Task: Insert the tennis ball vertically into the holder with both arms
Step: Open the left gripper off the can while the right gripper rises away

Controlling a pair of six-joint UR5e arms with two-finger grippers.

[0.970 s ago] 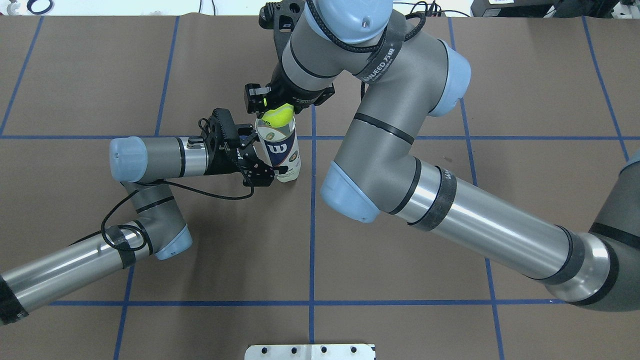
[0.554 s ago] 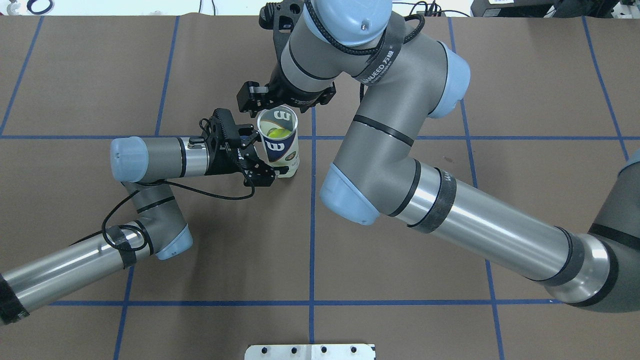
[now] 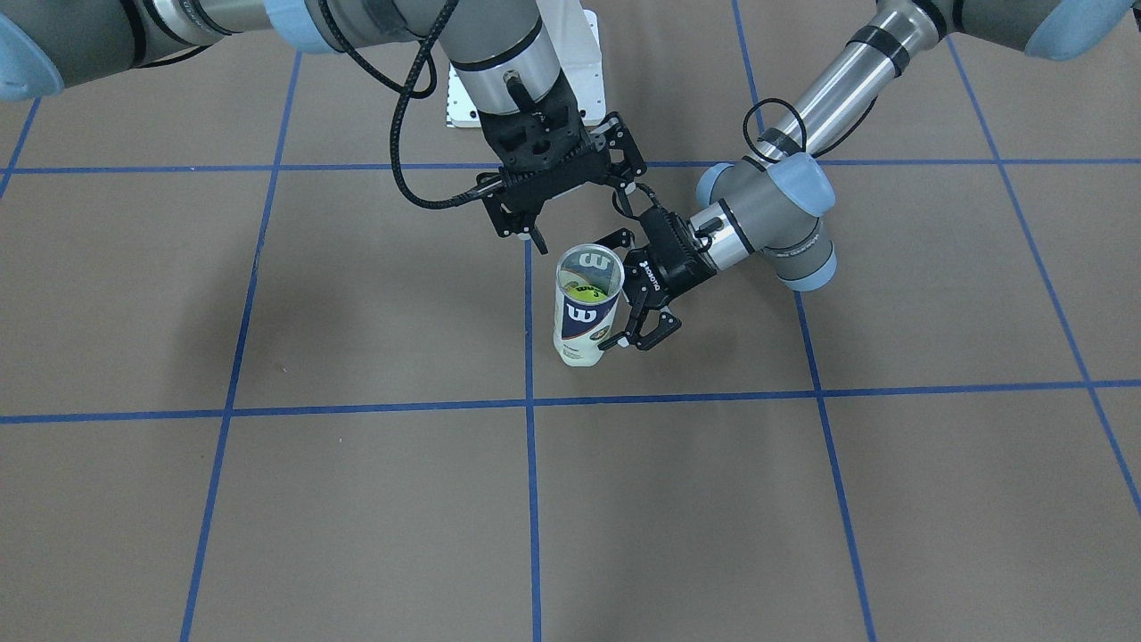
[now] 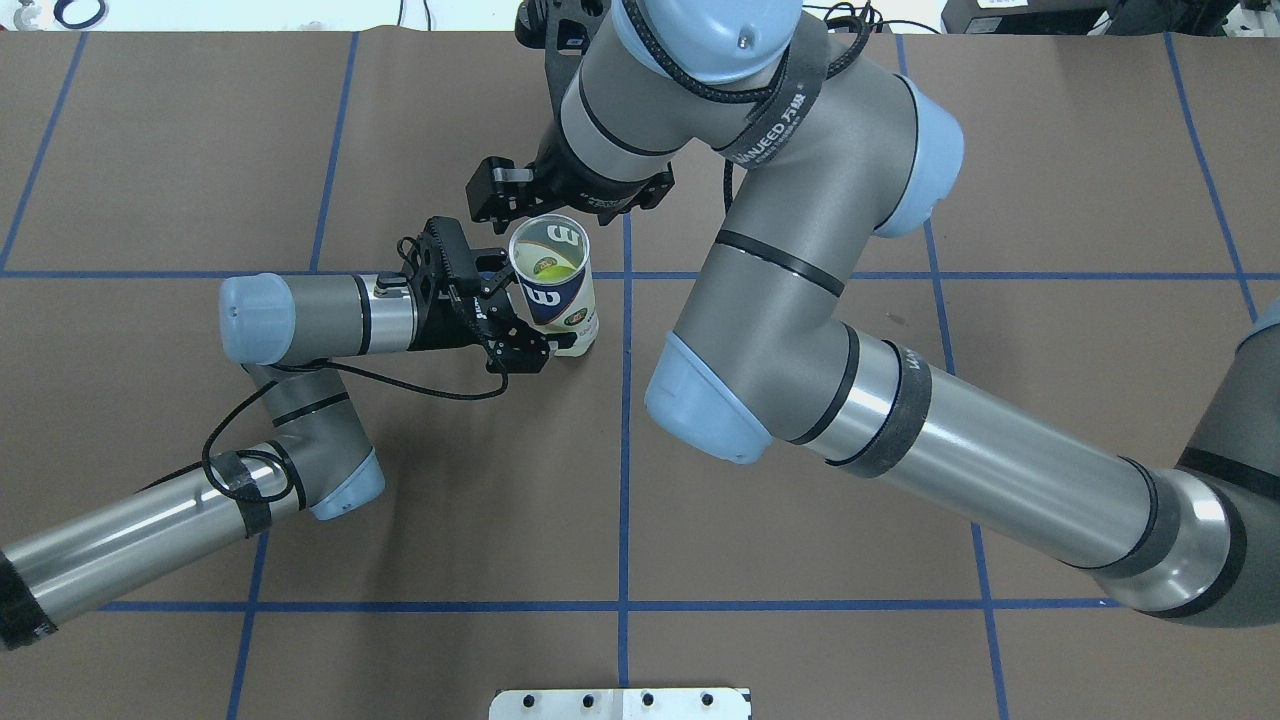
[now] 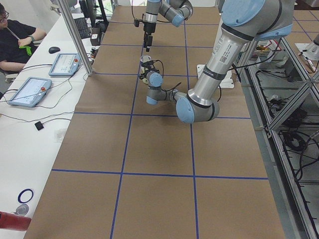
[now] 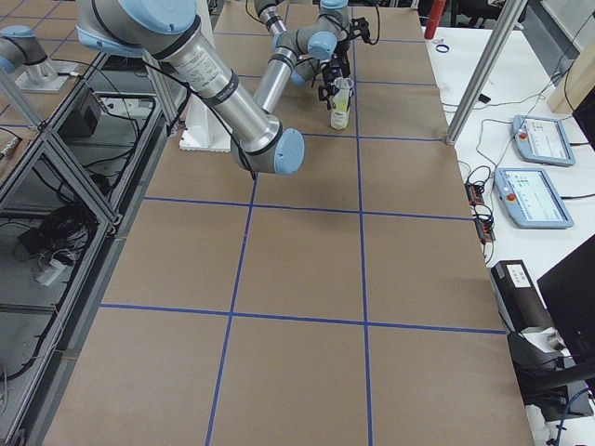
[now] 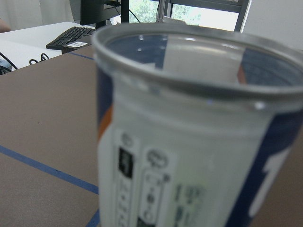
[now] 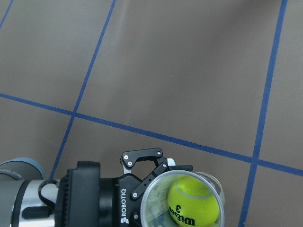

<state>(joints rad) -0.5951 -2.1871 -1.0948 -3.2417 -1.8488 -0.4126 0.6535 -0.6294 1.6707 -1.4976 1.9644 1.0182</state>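
While the holder [image 4: 552,282] stands upright on the worktop [image 4: 702,173], the tennis ball [image 8: 194,206] lies inside it.

The holder is a clear tube with a silver rim and a navy-and-white label, and it stands just beside a crossing of the blue tape lines. The left pincer [image 3: 644,299] comes in from the side, low and level, and its fingers are open on either side of the tube, so it does not have hold of the holder. The right pincer [image 3: 570,192] hangs above the worktop, just behind the mouth of the tube on the robot's side, pointing down; its fingers are spread wide and they hold nothing. In the right wrist view the yellow ball shows through the open top, with black print and the number 3 on it. A white metal plate [image 3: 579,53] lies near the robot's base.
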